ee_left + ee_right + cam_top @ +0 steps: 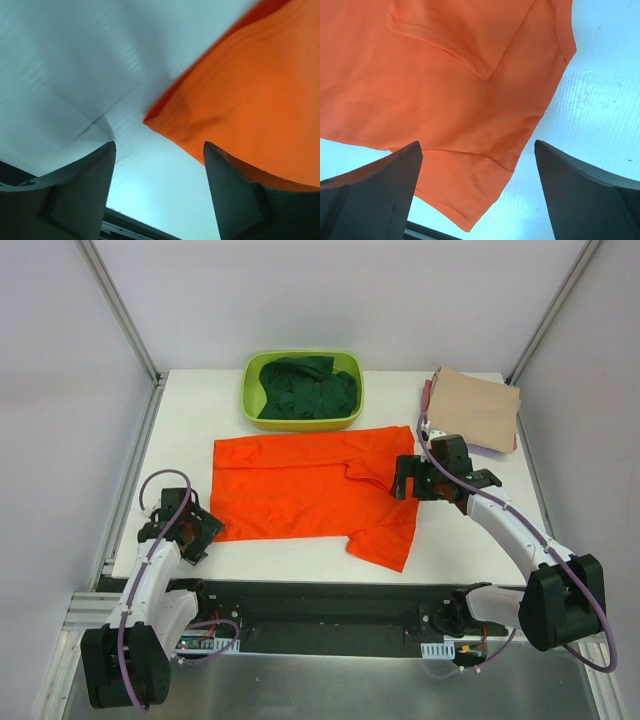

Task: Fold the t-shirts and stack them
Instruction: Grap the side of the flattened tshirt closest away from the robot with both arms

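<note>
While the left gripper (203, 530) and right gripper (408, 478) gape empty, the orange t-shirt (300, 490) runs 9-to-3 o'clock, its near corner at 1 o'clock of the left fingers (75, 190).

Left gripper (200, 530): bare table (185, 430) ahead and on its outer side, orange tee (300, 485) corner just inside. Right gripper (418, 480) hangs spread over the tee's edge, folded stack (480, 405) close beyond it, tub (250, 390) well off.

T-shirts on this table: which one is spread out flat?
The bright orange cloth t-shirt, lying open mid-table. The dark green cloth t-shirt sits bunched in the lime-green plastic tub; the tan cloth t-shirt is folded at the far right.
</note>
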